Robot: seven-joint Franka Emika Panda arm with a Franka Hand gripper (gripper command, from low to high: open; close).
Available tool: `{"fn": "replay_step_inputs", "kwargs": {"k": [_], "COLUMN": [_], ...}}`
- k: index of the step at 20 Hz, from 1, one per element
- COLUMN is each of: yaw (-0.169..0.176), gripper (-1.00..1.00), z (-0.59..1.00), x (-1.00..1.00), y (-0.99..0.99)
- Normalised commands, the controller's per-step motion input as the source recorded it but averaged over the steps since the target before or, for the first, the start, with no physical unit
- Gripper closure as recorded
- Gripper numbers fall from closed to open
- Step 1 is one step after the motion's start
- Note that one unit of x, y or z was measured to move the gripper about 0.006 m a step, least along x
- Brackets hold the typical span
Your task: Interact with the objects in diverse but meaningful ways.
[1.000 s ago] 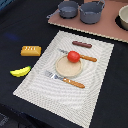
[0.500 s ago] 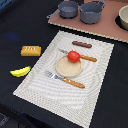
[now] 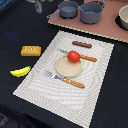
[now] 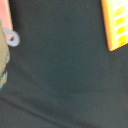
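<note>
1. Placemat [image 3: 95, 75] is the landmark: pale, woven, on a dark table, w/ a round wooden plate [image 3: 67, 67] near its middle.
2. Red tomato [image 3: 73, 56] sits on the plate's far edge. Dark brown sausage [image 3: 81, 44] lies on the mat beyond the plate. Orange-handled fork [image 3: 65, 79] and knife [image 3: 85, 57] flank the plate.
3. Off the mat, on the exterior view's left: golden bread loaf [image 3: 31, 50], then yellow banana [image 3: 20, 72] nearer the camera. 2 grey pots [image 3: 80, 10] stand beyond the mat's far edge on a pinkish board.
4. Gripper [image 3: 36, 5] is a blur at the frame top, well beyond the loaf; fingers open. Wrist view shows dark table, a yellow ridged edge [image 4: 116, 22], prob. the loaf, one finger at the left edge.
5. Handling, my guess: all light rigid plastic toys. Tomato round and slick, likely rolls; pinch across its middle. Loaf is easiest: flat-sided, ridged, grip across the short sides. Banana: take mid-curve.
</note>
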Motion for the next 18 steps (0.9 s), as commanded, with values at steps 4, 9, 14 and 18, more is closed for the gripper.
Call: {"fn": "replay_step_inputs", "kwargs": {"k": [4, 9, 14, 18], "yaw": [0.056, 0.066, 0.068, 0.053], "gripper": [-1.00, -1.00, -1.00, -1.00], "z": [-0.41, -0.33, -0.30, -0.27], "x": [0.00, 0.00, 0.00, 0.00], "y": [-0.80, -0.82, -0.82, -0.72]}}
